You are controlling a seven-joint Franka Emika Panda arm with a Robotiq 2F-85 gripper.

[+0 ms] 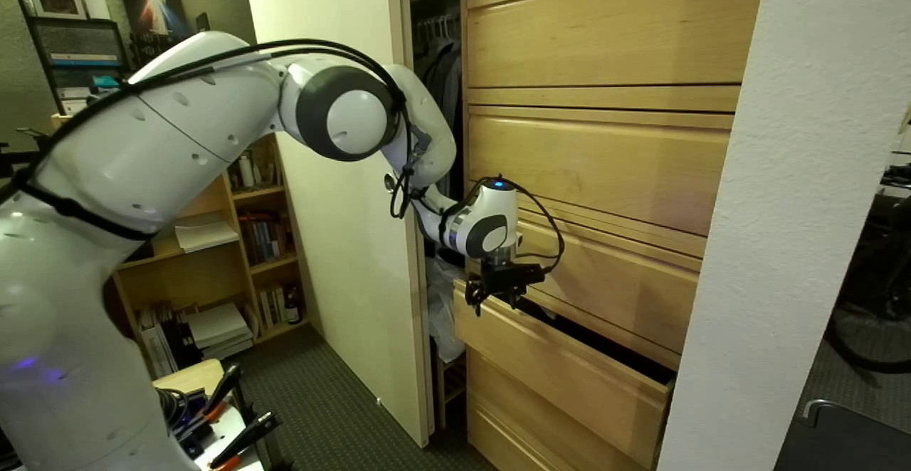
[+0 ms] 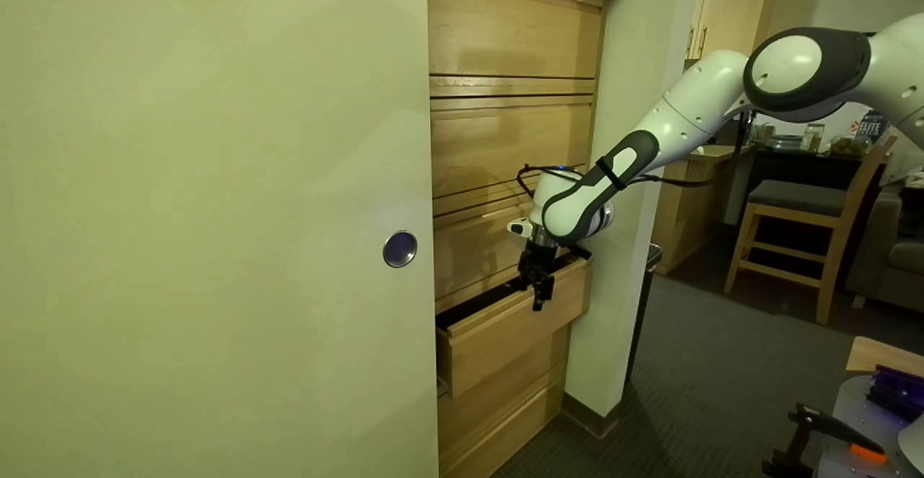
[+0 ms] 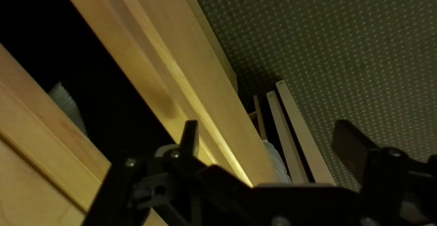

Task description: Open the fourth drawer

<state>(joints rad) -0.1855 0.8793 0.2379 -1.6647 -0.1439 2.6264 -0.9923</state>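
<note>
Cabinet [image 1: 598, 98]: light wood, drawer fronts stacked in a column.

Fourth drawer [image 1: 562, 368]: fourth down from the cabinet's top, standing partly out from the cabinet's face. Front wide, deep and plain, in matching light wood, one horizontal groove along its upper part; interior black, with a grey, finely textured patch [image 3: 68, 103] towards the cabinet, too dim to identify.

Gripper [image 3: 268, 137]: black, pointing down before the cabinet; jaws spread wide, gripping nothing that shows. In the wrist view one finger overlaps the drawer's top edge, the other the carpet [image 3: 324, 48]; contact cannot be told.

Door [image 2: 216, 175]: pale, beside the cabinet.
</note>
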